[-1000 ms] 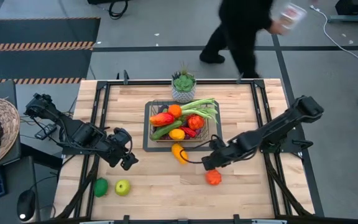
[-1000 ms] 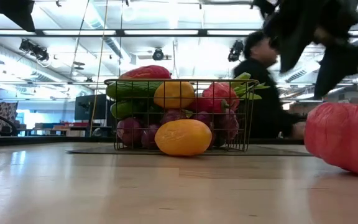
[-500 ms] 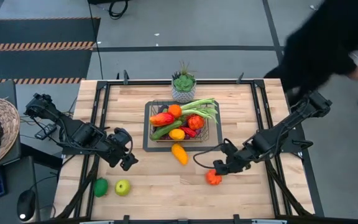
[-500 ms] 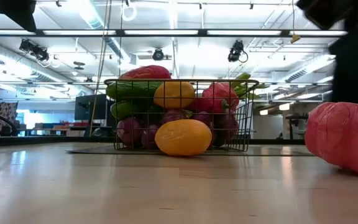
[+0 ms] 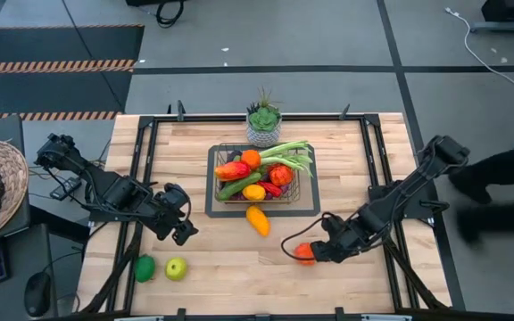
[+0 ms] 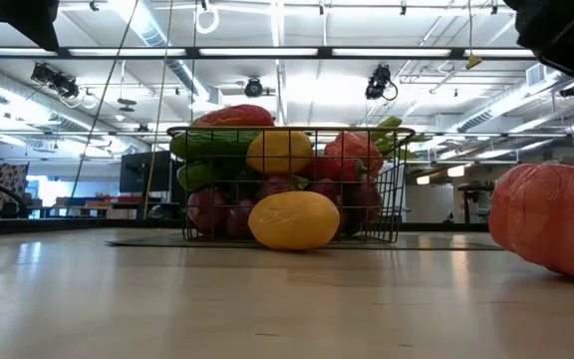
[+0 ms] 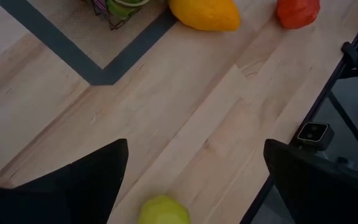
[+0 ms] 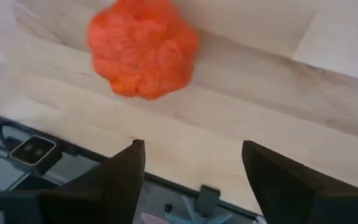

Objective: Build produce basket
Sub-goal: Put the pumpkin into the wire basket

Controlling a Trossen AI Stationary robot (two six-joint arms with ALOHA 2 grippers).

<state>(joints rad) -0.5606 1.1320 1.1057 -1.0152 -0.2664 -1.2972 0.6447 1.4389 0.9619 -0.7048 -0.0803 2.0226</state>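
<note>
Down at the bottom edge of the high view, two loose pieces sit on the wooden table (image 5: 346,152): a dark green fruit (image 5: 144,267) and a yellow-green apple (image 5: 177,267), side by side in the lower left of the frame. Just above them hangs the left gripper (image 5: 184,232), fingers spread wide with nothing between them; its own wrist view shows bare planks in the gap and the apple's top peeking in at the bottom edge.

Over in the lower right, the right gripper (image 5: 313,251) hovers above and beside the ribbed orange-red fruit (image 5: 303,253). From above, arm and fruit overlap. The right wrist view settles it: fingers parted wide, the fruit (image 8: 143,46) lying on the wood beyond the tips, not clasped. In the low view that same fruit (image 6: 554,217) bulks large at the right edge, resting on the tabletop.

Middle of the frame now: a yellow-orange mango-shaped piece (image 5: 257,218) lies on the table just in front of the basket (image 5: 219,196), on the edge of the dark-bordered mat (image 5: 306,207). The basket stands on that mat, centre of the table, heaped with produce (image 5: 261,174): red, orange, yellow and green pieces, a leek reaching toward the upper right.

Behind the basket, near the table's far edge, a potted succulent (image 5: 263,120). At the right edge of the frame, on the floor, a blurred person in dark clothes (image 5: 498,183).
</note>
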